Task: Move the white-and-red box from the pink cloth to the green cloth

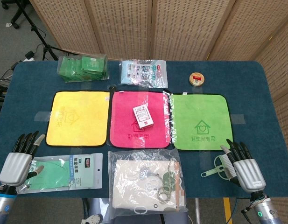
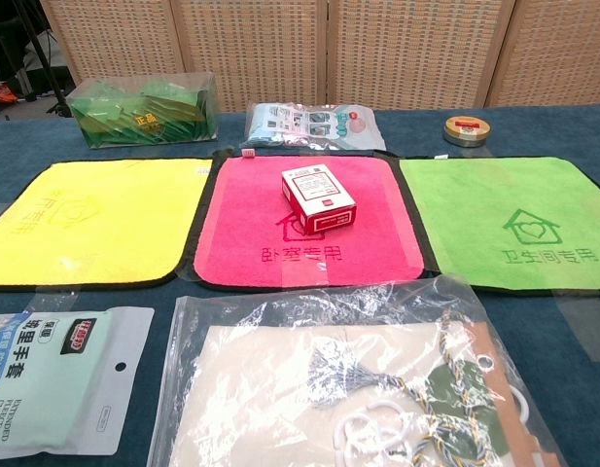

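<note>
At the far left we see our left hand (image 1: pixel 18 161) low over the near edge of the table (image 1: pixel 22 100), fingers straight and slightly apart, holding nothing; it hovers just beside a packet of green gloves (image 1: pixel 64 171). Next comes the yellow cloth (image 1: pixel 78 117), with a green packet bundle (image 1: pixel 83 67) behind it. In the middle lies the pink cloth (image 1: pixel 140 119), and the white-and-red box (image 1: pixel 143 116) sits on it near the centre, slightly turned, well apart from both hands. In front of it lies a clear bag (image 1: pixel 146 184) of fabric and rings. To the right the green cloth (image 1: pixel 200 122) lies bare, with a small round tin (image 1: pixel 197 79) behind it. Farthest right our right hand (image 1: pixel 241 164) is open too, fingers extended and empty, beside a green brush (image 1: pixel 217 169).
</note>
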